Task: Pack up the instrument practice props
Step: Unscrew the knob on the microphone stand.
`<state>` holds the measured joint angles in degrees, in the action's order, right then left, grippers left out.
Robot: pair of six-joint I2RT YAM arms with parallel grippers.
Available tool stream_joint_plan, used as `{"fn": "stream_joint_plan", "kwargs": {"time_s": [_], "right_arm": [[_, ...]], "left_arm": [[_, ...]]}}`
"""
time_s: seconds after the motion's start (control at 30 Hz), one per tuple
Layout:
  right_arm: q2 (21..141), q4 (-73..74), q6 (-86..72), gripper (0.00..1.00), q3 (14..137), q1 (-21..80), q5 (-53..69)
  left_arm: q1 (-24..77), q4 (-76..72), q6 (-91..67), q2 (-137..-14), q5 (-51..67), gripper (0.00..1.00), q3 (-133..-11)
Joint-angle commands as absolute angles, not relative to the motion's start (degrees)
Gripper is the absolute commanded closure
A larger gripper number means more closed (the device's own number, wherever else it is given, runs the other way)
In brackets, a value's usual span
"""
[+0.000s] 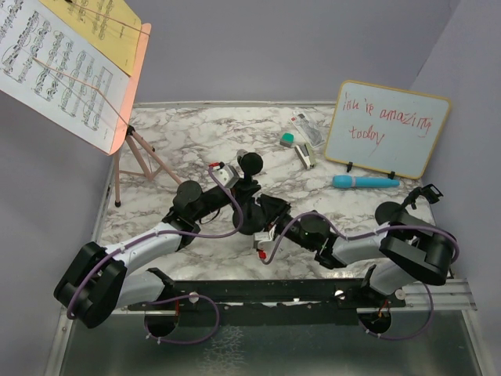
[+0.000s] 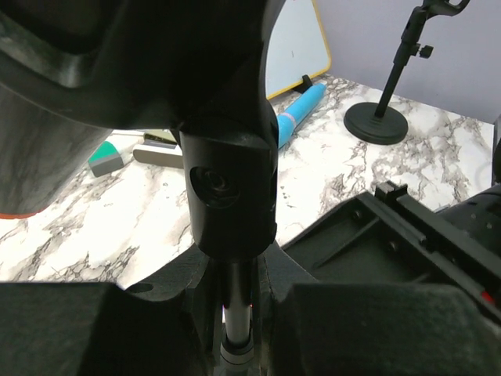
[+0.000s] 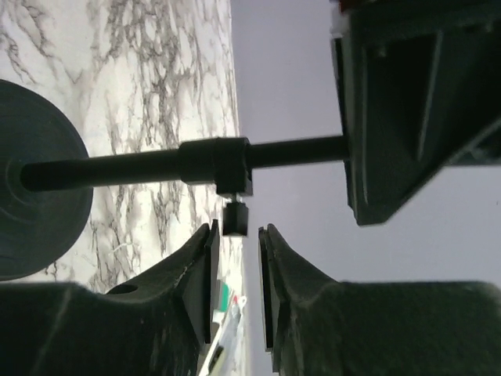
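My left gripper [image 2: 235, 317] is clamped on the mic pole [image 3: 117, 166], between both arms. My right gripper [image 3: 235, 290] stands slightly apart, empty, just beside the knob [image 3: 235, 218]. Stiff shaft, round base [image 3: 35, 196] - likely bottom-heavy - so I'd grip near the collar [image 3: 215, 160].

music rack [image 1: 133, 82]: far left | whiteboard [image 1: 387, 129]: far right | microphone [image 1: 365, 182]: before whiteboard | stapler [image 1: 307, 155]: left of whiteboard
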<state>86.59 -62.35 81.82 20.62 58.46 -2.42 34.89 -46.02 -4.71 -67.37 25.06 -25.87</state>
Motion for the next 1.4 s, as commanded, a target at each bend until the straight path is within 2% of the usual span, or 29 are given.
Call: {"fn": "stream_joint_plan", "kwargs": {"time_s": [0.0, 0.13, 0.23, 0.5, 0.63, 0.73, 0.83, 1.1, 1.37], "right_arm": [[81.3, -61.84, 63.66, 0.62, 19.63, 58.53, -5.21], [74.57, -49.92, 45.57, 0.51, 20.63, 58.37, -1.2], [71.2, -48.42, 32.06, 0.45, 19.93, 57.81, -0.44], [62.24, -44.68, -2.49, 0.21, 20.15, 52.45, -1.4], [62.12, -33.96, -23.56, 0.2, 24.58, 48.7, -6.52], [64.13, -26.8, -36.68, 0.2, 28.15, 43.94, -0.99], [66.62, -26.03, -45.21, 0.2, 29.12, 41.41, 5.81], [75.58, -30.31, -59.7, 0.2, 30.41, 36.4, 22.53], [86.44, -52.38, -73.08, 0.28, 26.82, 33.71, 33.23]], "left_arm": [[35.07, -45.27, -4.8, -66.26, 25.04, 1.0, -26.1], [35.07, -45.26, -4.75, -66.39, 25.05, 1.0, -26.1], [35.07, -45.26, -4.75, -66.59, 25.18, 1.0, -26.18], [35.07, -45.26, -4.79, -66.72, 25.31, 1.0, -26.23], [35.07, -45.26, -4.88, -66.78, 25.4, 1.0, -26.36], [35.07, -45.26, -4.84, -66.64, 25.4, 1.0, -26.27], [35.07, -45.26, -4.91, -66.83, 25.55, 1.0, -26.37], [35.07, -45.26, -5.04, -66.66, 25.64, 1.0, -26.32], [35.07, -45.26, -5.1, -66.38, 25.82, 1.0, -26.36]]}}
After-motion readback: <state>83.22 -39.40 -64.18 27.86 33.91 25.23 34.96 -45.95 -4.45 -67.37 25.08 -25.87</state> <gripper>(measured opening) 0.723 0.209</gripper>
